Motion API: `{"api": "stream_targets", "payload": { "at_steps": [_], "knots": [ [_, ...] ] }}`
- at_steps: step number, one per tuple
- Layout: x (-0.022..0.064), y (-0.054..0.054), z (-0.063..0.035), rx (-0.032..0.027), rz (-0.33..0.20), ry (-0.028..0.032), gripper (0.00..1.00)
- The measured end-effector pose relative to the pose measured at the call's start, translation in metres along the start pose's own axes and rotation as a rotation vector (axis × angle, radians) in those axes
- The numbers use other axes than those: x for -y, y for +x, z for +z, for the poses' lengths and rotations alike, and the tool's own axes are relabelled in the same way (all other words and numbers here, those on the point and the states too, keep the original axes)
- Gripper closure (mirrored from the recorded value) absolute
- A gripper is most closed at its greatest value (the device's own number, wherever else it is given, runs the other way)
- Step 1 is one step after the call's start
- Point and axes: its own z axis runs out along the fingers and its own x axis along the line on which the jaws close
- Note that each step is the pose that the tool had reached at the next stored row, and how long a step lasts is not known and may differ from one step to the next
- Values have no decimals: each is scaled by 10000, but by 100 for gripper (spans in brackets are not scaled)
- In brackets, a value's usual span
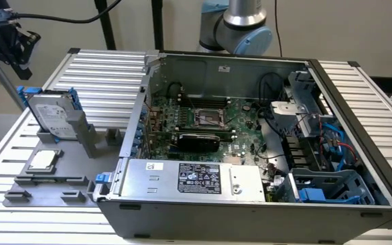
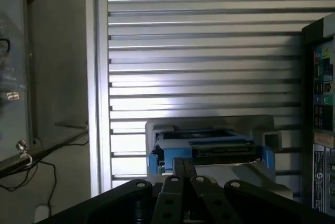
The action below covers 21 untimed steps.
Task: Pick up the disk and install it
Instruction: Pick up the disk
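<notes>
The disk stands on edge in a grey holder on the ribbed table, at the exterior view's left. It is a silver-grey drive with a white label, clipped in a blue frame. My gripper hangs above and behind it near the exterior view's upper left corner, well clear of it. In the wrist view the disk shows edge-on beyond my fingertips, which are pressed together with nothing between them.
An open computer case takes up the middle and right, with its motherboard, a silver power-supply box and a blue drive cage. A small processor chip lies on the grey fixture. The arm's base rises behind the case.
</notes>
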Motion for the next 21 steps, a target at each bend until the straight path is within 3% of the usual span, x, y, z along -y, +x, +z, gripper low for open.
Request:
{"api": "stream_targets", "payload": {
  "at_steps": [21],
  "knots": [
    [1,-18,20,-169,-3651,-54,100]
  ]
}}
